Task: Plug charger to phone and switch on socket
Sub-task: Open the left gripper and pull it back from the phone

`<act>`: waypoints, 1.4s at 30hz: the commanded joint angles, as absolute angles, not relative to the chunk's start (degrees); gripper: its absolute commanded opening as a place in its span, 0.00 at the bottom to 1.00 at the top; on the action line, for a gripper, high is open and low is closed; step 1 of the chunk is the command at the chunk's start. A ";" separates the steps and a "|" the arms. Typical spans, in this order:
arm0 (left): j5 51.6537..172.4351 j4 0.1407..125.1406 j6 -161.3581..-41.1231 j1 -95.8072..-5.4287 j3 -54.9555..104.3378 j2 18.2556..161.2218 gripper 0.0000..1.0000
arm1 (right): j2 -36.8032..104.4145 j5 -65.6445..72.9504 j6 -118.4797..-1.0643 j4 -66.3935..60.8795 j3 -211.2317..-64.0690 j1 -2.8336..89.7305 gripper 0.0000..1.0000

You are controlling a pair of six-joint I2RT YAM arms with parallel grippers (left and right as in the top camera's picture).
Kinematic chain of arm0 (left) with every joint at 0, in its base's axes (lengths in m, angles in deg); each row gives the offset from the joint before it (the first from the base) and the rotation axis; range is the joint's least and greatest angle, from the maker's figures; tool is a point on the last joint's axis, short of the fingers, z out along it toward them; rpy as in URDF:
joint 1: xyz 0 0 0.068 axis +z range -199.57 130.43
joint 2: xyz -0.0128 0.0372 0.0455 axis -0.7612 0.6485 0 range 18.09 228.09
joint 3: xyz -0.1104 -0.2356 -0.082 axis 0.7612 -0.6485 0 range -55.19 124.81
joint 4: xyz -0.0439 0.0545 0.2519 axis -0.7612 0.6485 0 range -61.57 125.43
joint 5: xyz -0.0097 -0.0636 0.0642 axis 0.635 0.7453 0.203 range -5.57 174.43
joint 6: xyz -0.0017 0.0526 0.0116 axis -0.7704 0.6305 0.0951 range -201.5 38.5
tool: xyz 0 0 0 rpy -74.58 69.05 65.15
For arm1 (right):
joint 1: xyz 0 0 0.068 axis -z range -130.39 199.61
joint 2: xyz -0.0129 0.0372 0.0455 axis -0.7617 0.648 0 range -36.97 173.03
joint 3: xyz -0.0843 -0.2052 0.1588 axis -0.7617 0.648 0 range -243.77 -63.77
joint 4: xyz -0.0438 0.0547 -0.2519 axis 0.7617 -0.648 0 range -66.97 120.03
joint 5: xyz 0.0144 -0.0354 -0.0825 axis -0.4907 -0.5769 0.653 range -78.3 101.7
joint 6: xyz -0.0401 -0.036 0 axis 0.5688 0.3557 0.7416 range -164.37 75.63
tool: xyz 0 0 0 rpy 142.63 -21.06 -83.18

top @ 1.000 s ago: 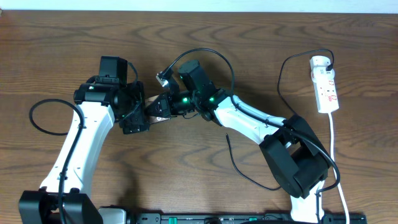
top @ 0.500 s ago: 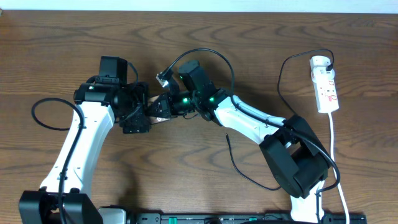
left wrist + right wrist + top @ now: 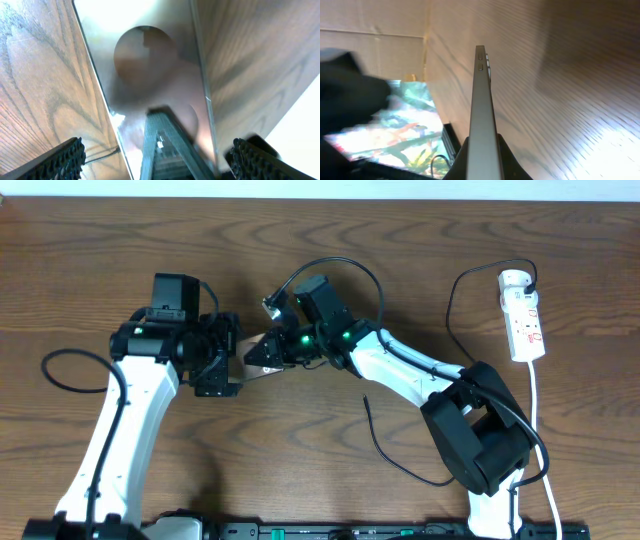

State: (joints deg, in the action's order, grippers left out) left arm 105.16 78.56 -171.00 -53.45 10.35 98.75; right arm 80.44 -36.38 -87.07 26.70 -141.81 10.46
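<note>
Phone (image 3: 150,70) between wide-apart left fingers (image 3: 59,161)

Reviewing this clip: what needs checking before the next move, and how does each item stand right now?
1. Right gripper shut on the slim flat phone, held edge-on: ok.
2. Left gripper open, holding nothing: ok.
3. Thin black charger cable, connector tip, plugged into the phone: not ok. It lies loose on the wooden table, apart from both grippers.
4. Cable's other end reaches the narrow white power strip: ok.
5. Power strip switched on: cannot tell.
</note>
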 commanded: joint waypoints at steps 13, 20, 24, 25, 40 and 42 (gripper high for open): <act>99.61 78.87 -157.31 -53.06 10.68 84.70 0.92 | 80.20 -38.43 -93.04 23.57 -142.40 23.81 0.01; 94.45 76.60 -157.16 -53.08 10.68 84.46 0.92 | 80.20 -40.25 -119.64 25.91 -142.40 27.46 0.01; 93.84 73.01 -157.14 -53.08 10.68 85.18 0.92 | 80.20 -44.49 -131.00 33.89 -142.40 27.72 0.01; 93.82 71.88 -157.16 -53.08 10.68 85.51 0.92 | 80.20 -45.62 -133.50 36.84 -142.40 27.72 0.01; 99.91 57.56 -162.91 -53.14 10.66 91.10 0.92 | 80.20 -45.69 -156.40 60.42 -142.40 22.65 0.01; 100.46 56.36 -164.18 -53.14 10.66 91.45 0.92 | 80.20 -45.38 -158.70 63.48 -142.40 22.02 0.01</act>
State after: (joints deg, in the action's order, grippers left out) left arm 97.92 57.23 -162.21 -53.38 10.35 90.73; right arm 80.79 -44.95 -152.75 61.08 -141.66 22.91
